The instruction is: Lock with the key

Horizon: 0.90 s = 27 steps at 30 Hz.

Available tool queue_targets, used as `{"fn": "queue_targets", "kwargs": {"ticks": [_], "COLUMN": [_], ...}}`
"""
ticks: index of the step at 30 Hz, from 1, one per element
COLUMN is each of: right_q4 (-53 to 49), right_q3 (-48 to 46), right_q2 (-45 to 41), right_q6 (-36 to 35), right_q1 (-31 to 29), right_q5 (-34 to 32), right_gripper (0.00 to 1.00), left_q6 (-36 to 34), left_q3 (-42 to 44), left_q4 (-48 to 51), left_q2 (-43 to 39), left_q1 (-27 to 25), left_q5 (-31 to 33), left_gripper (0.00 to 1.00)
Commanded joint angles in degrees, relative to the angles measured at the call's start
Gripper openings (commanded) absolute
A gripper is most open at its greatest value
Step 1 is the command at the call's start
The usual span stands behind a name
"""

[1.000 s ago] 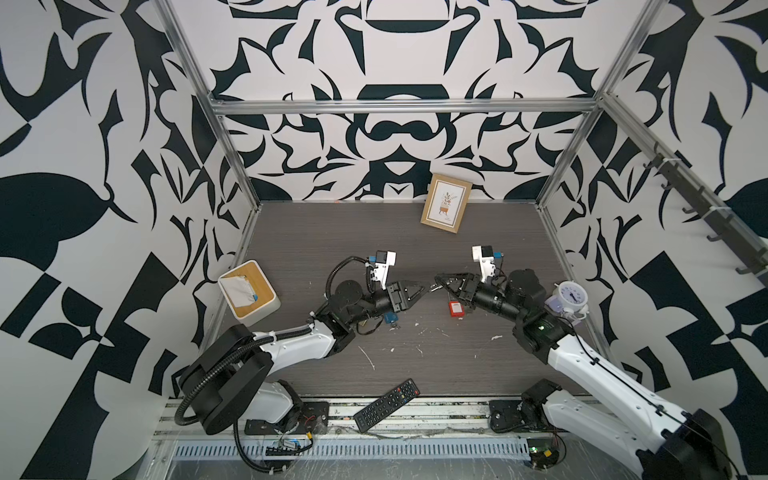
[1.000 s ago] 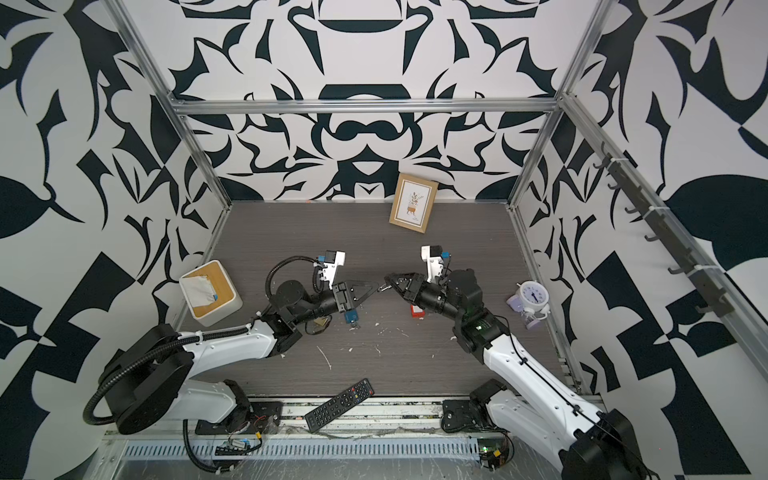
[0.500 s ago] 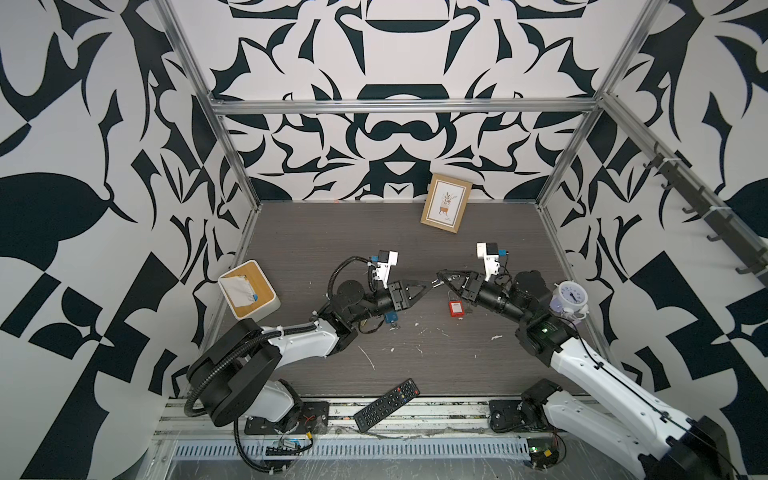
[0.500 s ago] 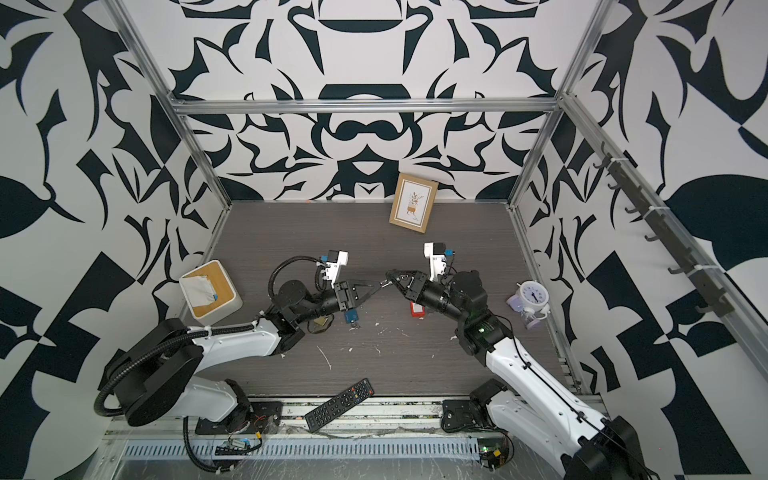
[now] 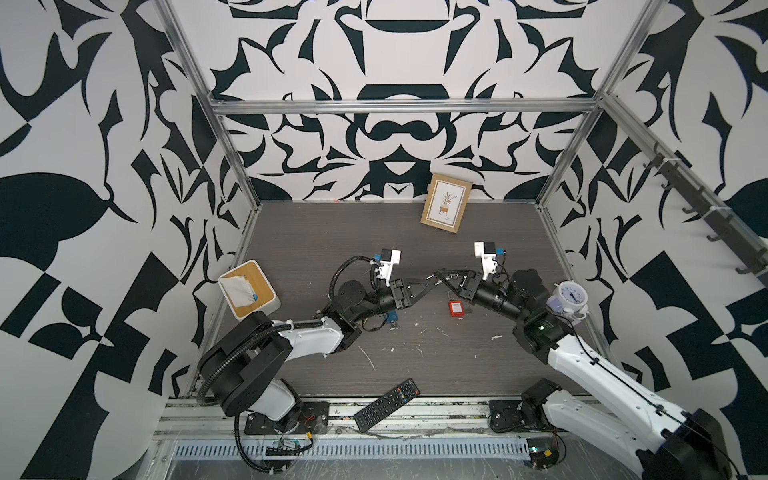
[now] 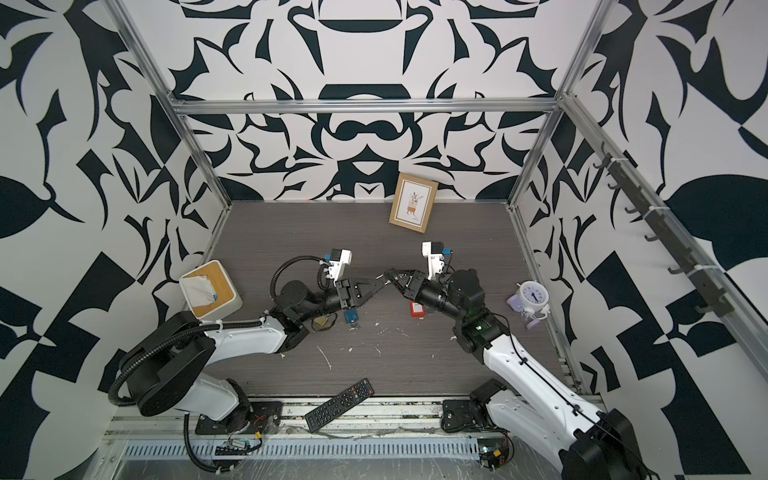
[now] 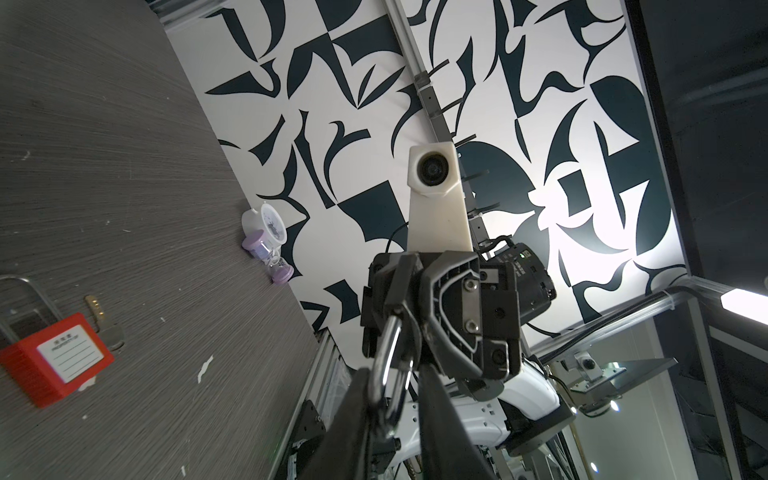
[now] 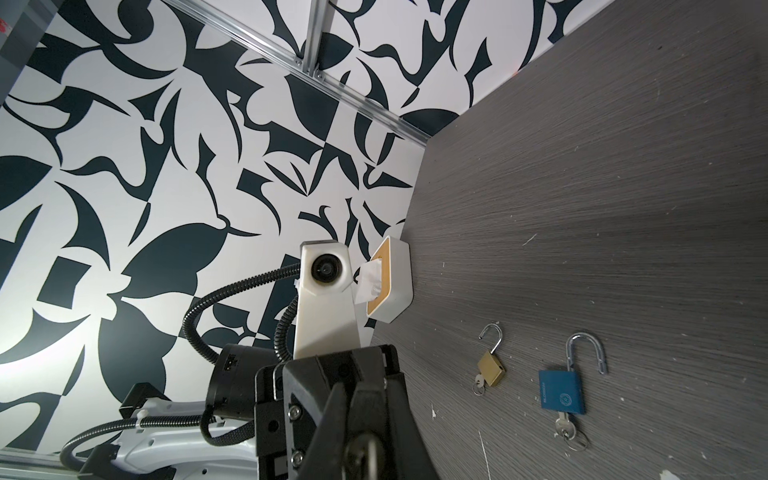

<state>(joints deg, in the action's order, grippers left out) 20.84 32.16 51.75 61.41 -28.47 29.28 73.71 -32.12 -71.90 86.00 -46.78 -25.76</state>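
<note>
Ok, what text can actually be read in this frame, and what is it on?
"PROPERTY OF": white label on the red padlock; the characters above it are too small to read.
Blue padlock: vertical brand word, too blurred to read.
Clock dial, remote keys, framed picture caption: too small to read.

Dark grey wood-grain tabletop (image 5: 332,232), scuffed, with white flecks (image 5: 368,357) low centre. Upper centre: light wooden picture frame (image 5: 446,208) propped against the back wall. Left edge: white tissue box with bamboo lid (image 5: 248,289). Centre: blue metal padlock (image 8: 562,391) and small brass padlock (image 8: 491,368), shackles open, keys (image 8: 566,424) inserted. To their right: red plastic padlock (image 5: 455,308). Right edge: white alarm clock (image 5: 572,296), purple hourglass (image 7: 270,259). Bottom: black remote control (image 5: 386,405) overhanging the front edge.
</note>
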Motion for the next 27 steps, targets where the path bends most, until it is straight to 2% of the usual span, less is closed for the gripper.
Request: {"fn": "queue_targets", "kwargs": {"ticks": [1, 17, 27], "right_q4": [1.55, 0.89, -0.04], "right_q3": [0.01, 0.18, 0.29], "right_q2": [-1.81, -2.70, -2.92], "right_q6": [-1.50, -1.99, -2.17], "right_q1": [0.01, 0.08, 0.05], "right_q5": [-0.27, -1.71, -1.28], "right_gripper": [0.00, 0.00, 0.00], "left_q6": [0.24, 1.05, 1.05], "left_q3": [0.21, 1.61, 2.16], "left_q4": [-2.90, -4.94, -5.88], "left_q2": [-0.23, 1.04, 1.10], "left_q1": [-0.10, -0.14, -0.06], "left_q5": [0.01, -0.03, 1.08], "left_gripper": [0.22, 0.23, 0.11]}}
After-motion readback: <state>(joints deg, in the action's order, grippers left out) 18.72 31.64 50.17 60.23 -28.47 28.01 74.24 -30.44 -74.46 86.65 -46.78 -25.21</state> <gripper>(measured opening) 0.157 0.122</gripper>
